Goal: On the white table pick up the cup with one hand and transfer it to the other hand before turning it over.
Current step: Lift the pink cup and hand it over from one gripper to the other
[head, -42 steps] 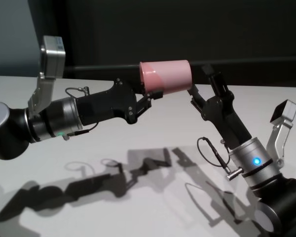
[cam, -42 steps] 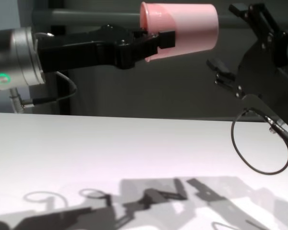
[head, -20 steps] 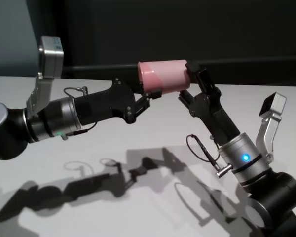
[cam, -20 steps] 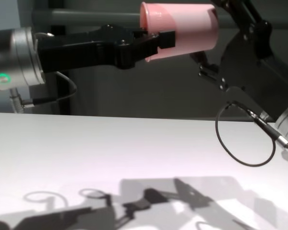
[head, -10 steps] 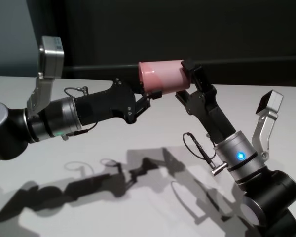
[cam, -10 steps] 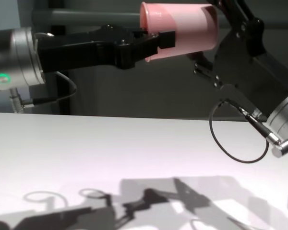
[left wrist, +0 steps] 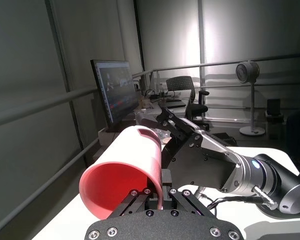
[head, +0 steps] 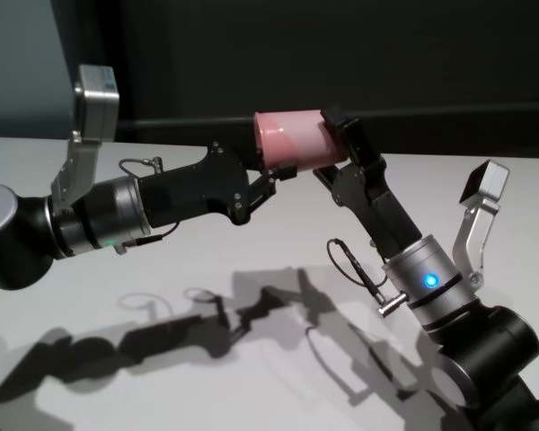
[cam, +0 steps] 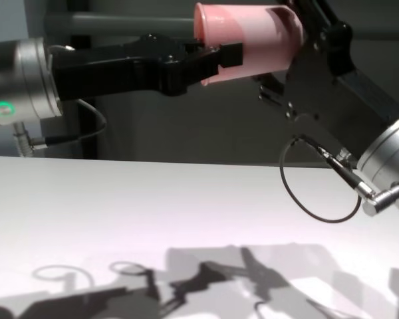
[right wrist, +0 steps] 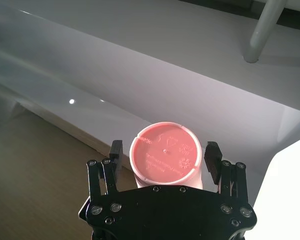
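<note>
The pink cup [head: 292, 139] lies on its side in the air, high above the white table [head: 251, 359]. My left gripper [head: 281, 171] is shut on its rim wall, one finger inside the mouth, as the left wrist view shows at the cup [left wrist: 122, 175] and the left gripper [left wrist: 157, 189]. My right gripper [head: 335, 153] is open, and its fingers straddle the cup's closed end. In the right wrist view the cup's base [right wrist: 165, 152] sits between the fingers [right wrist: 115, 150], with small gaps on both sides. In the chest view the cup [cam: 246, 40] is flanked by the left gripper [cam: 221, 56] and the right gripper [cam: 286, 50].
Below both arms the table [cam: 120, 212] carries only their shadows. A thin black cable loop [cam: 316, 186] hangs from the right wrist. A dark wall stands behind the table's far edge.
My right gripper has moved left toward the cup, and its open fingers now reach around the cup's closed end. The left arm and the cup have stayed still.
</note>
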Robot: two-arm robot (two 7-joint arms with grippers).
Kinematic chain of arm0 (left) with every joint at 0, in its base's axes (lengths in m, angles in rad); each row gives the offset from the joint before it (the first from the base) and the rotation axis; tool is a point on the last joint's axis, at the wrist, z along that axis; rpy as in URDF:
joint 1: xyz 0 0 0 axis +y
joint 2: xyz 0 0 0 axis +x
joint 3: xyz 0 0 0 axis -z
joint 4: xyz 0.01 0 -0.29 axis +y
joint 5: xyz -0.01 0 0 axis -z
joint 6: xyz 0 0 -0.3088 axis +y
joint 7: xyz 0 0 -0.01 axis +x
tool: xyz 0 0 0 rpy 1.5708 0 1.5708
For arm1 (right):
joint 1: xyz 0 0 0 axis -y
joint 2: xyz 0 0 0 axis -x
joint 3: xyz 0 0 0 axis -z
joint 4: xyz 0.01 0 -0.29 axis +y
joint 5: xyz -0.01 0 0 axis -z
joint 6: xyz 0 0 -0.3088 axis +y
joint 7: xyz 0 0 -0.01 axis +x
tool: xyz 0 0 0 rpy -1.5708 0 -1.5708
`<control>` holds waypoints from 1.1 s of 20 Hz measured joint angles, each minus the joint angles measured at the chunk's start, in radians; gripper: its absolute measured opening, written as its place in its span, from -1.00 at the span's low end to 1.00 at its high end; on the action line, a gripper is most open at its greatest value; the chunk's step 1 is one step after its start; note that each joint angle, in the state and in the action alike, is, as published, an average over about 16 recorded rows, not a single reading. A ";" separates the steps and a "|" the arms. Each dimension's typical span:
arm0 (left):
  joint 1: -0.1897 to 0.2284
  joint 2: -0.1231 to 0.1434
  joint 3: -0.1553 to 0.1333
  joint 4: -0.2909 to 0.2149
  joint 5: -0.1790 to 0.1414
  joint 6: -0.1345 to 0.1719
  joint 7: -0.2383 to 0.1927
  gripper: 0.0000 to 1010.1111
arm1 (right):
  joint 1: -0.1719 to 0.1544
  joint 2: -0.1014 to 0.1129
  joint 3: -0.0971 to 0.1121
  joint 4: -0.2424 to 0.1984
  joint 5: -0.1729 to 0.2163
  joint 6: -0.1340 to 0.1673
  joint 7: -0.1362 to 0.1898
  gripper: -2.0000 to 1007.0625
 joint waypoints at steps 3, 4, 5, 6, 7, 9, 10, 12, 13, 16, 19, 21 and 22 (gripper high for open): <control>0.000 0.000 0.000 0.000 0.000 0.000 0.000 -0.90 | 0.002 0.004 -0.006 0.001 0.002 -0.007 0.001 0.99; 0.000 0.000 0.000 0.000 0.000 0.000 0.000 -0.90 | 0.002 0.006 -0.008 0.001 0.002 -0.009 0.001 0.99; 0.000 0.000 0.000 0.000 0.000 0.000 0.000 -0.90 | 0.002 0.008 -0.009 0.001 0.003 -0.011 0.001 0.99; 0.000 0.000 0.000 0.000 0.000 0.000 0.000 -0.90 | 0.002 0.009 -0.011 0.001 0.004 -0.013 0.001 0.99; 0.000 0.000 0.000 0.000 0.000 0.000 0.000 -0.90 | 0.002 0.011 -0.012 0.001 0.004 -0.015 0.001 0.99; 0.000 0.000 0.000 0.000 0.000 0.000 0.000 -0.90 | 0.002 0.013 -0.013 0.001 0.005 -0.018 0.002 0.99; 0.000 0.000 0.000 0.000 0.000 0.000 0.000 -0.90 | 0.002 0.014 -0.014 0.001 0.006 -0.020 0.002 0.99; 0.000 0.000 0.000 0.000 0.000 0.000 0.000 -0.90 | 0.002 0.016 -0.015 0.001 0.007 -0.022 0.002 0.98; 0.000 0.000 0.000 0.000 0.000 0.000 0.000 -0.90 | 0.001 0.017 -0.016 0.000 0.007 -0.023 0.002 0.97; 0.000 0.000 0.000 0.000 0.000 0.000 0.000 -0.90 | 0.001 0.018 -0.016 0.000 0.008 -0.024 0.002 0.92; 0.000 0.000 0.000 0.000 0.000 0.000 0.000 -0.90 | 0.001 0.018 -0.016 0.000 0.008 -0.024 0.002 0.84; 0.000 0.000 0.000 0.000 0.000 0.000 0.000 -0.90 | 0.001 0.017 -0.015 -0.001 0.008 -0.024 0.002 0.78; 0.000 0.000 0.000 0.000 0.000 0.000 0.000 -0.90 | 0.000 0.017 -0.015 -0.001 0.008 -0.023 0.002 0.75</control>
